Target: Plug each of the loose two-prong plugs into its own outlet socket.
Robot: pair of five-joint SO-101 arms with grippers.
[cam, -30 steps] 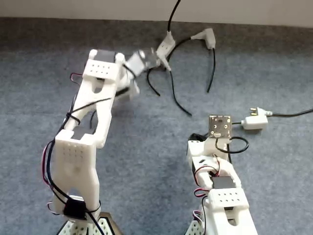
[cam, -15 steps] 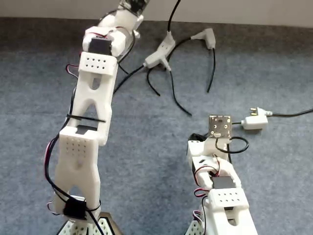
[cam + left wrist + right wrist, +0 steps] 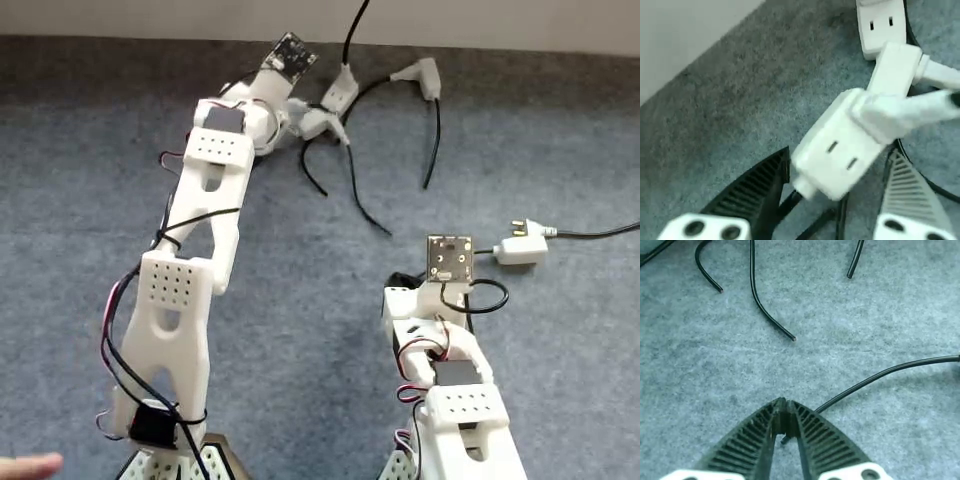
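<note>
Outlet socket [image 3: 832, 150], likely light and rigid, is being straddled near far wall [image 3: 500, 20] by left gripper [image 3: 839, 165], jaws spread, ungripped. Right gripper [image 3: 786, 412] is being held clenched, empty. Loose plug [image 3: 522, 247] nearby: probably best grasped by its body.

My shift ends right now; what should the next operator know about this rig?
Left gripper: open, straddling the near socket.
Right gripper: shut, empty, above the carpet.
Pronged plug lies loose on the carpet; a second white cable end lies by the sockets.
Done: plugs look seated by the far wall; near socket and far socket also show empty slots.
Left: the loose pronged plug.
</note>
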